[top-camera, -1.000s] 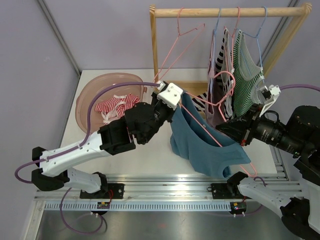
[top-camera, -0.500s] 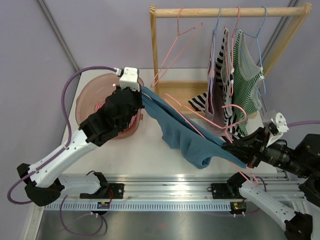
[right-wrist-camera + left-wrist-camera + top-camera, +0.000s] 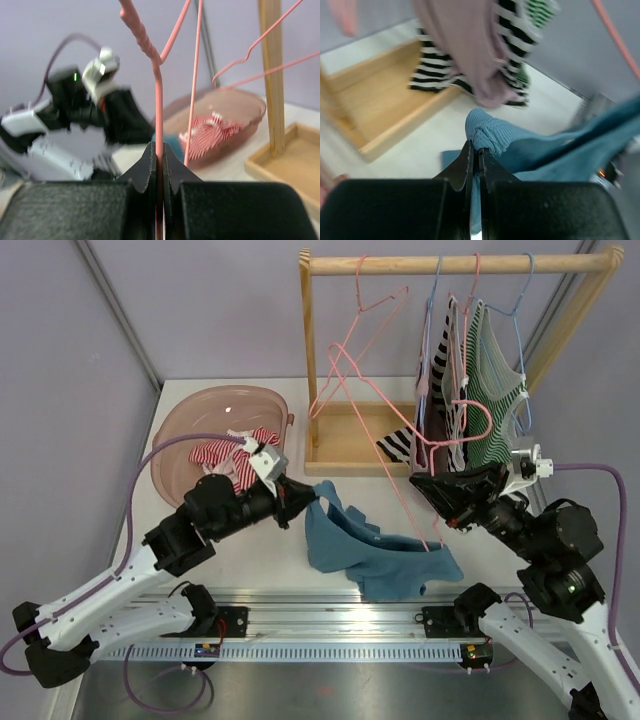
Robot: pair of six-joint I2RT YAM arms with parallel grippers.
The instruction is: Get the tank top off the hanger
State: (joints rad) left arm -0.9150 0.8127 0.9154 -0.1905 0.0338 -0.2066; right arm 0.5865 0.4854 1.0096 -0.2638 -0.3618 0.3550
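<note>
The blue tank top (image 3: 385, 552) hangs slack and crumpled in the air between the arms. My left gripper (image 3: 300, 502) is shut on a bunched edge of it (image 3: 492, 132), well above the table; the left wrist view shows the jaws (image 3: 476, 146) pinching the ribbed cloth. My right gripper (image 3: 428, 486) is shut on the wire of a pink hanger (image 3: 418, 510) and holds it up; in the right wrist view the wire (image 3: 158, 100) runs straight up from the closed jaws (image 3: 158, 148). The hanger's lower end reaches the tank top's right side; whether it is still threaded through the cloth is hidden.
A pink basin (image 3: 175, 445) at the back left holds a red-striped garment (image 3: 235, 452). A wooden rack (image 3: 309, 350) with a tray base (image 3: 345, 445) stands at the back, carrying an empty pink hanger (image 3: 362, 305) and several hung tops, among them a green-striped one (image 3: 495, 390).
The left gripper came down with the tank top. The cloth, stretched taut before, now hangs slack. The right gripper sank a little with the hanger.
</note>
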